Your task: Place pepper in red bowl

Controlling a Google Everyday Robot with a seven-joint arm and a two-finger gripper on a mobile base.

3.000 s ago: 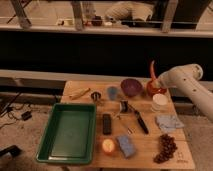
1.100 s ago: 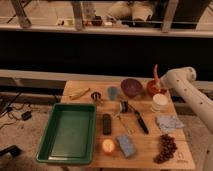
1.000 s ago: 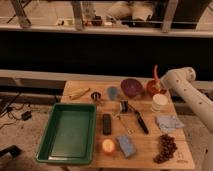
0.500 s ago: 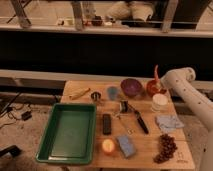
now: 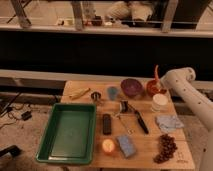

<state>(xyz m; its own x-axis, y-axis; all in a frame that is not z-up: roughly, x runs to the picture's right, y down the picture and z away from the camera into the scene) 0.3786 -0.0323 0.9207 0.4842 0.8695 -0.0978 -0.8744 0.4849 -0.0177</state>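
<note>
The pepper (image 5: 156,75) is thin and red-orange. It stands nearly upright, with its lower end in the small orange-red bowl (image 5: 151,89) at the back right of the wooden table. My gripper (image 5: 160,85) sits at the end of the white arm (image 5: 181,80), right beside the bowl's right rim. It has let go of the pepper. The pepper's tip points up.
A purple bowl (image 5: 131,87) sits left of the red bowl and a white round container (image 5: 160,101) in front of it. On the table are also a green tray (image 5: 54,144), a banana (image 5: 80,93), a blue cloth (image 5: 169,122), grapes (image 5: 165,147), a sponge (image 5: 126,145) and an orange (image 5: 108,146).
Since three seconds ago the arm has lowered the pepper into the red bowl and let go of it. In the last second nothing has visibly moved.
</note>
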